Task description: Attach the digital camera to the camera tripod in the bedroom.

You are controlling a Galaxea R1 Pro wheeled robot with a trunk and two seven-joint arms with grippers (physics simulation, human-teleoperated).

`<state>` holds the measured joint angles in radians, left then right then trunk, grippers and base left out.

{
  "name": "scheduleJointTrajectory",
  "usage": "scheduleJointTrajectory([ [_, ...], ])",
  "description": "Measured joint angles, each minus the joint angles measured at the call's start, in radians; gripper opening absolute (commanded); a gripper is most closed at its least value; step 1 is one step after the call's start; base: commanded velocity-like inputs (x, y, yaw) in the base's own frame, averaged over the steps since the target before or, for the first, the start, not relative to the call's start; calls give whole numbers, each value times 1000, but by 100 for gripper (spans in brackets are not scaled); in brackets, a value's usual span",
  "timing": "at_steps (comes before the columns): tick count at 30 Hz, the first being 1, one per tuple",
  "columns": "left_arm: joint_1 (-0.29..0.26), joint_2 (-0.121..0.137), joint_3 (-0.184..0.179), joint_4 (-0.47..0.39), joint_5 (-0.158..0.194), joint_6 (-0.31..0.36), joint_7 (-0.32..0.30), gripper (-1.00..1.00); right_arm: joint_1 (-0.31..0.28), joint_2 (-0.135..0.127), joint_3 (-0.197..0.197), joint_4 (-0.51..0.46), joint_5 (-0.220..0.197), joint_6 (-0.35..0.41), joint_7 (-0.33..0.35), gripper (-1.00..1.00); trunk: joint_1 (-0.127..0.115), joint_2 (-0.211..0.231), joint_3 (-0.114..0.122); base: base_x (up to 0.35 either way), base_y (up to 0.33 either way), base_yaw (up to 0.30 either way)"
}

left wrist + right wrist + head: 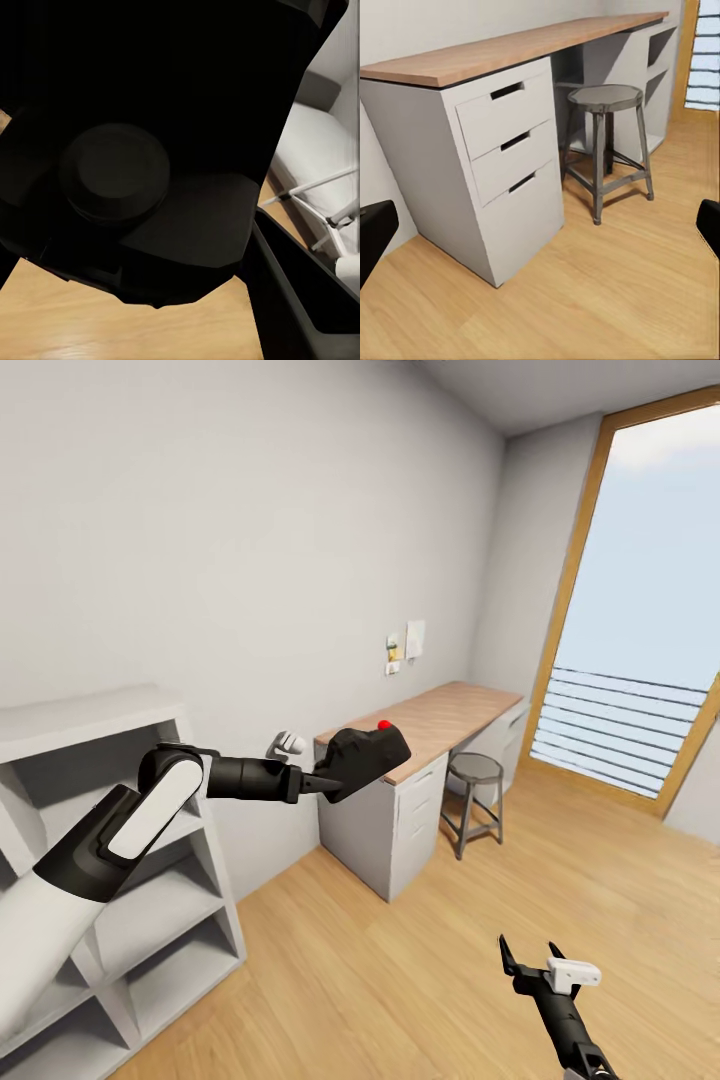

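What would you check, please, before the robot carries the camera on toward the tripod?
1. Digital camera held in left gripper: ok, in the head view the fingers close on it.
2. Grip firmness: cannot tell; the left wrist view is too dark.
3. Right gripper free: ok, fingers apart, nothing between them.
4. Camera clear of the desk: cannot tell; they overlap in the head view.
5. Stool out of the path: ok, tucked under the desk.
6. Tripod located: ok, legs in view at the right edge of the left wrist view.

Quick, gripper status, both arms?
Left gripper: closed on the digital camera.
Right gripper: open, holding nothing.
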<state>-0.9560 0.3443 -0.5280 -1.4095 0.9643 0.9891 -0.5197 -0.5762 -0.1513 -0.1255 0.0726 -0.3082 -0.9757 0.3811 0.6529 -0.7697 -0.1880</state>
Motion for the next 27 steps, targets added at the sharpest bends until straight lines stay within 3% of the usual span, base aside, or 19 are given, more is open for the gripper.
scheduleJointTrajectory([
  [27, 0, 0, 0, 0, 0, 0, 0, -100, 0, 2, 0, 0, 0, 0, 0, 100, -104, 189, 85, 0, 0, -278],
])
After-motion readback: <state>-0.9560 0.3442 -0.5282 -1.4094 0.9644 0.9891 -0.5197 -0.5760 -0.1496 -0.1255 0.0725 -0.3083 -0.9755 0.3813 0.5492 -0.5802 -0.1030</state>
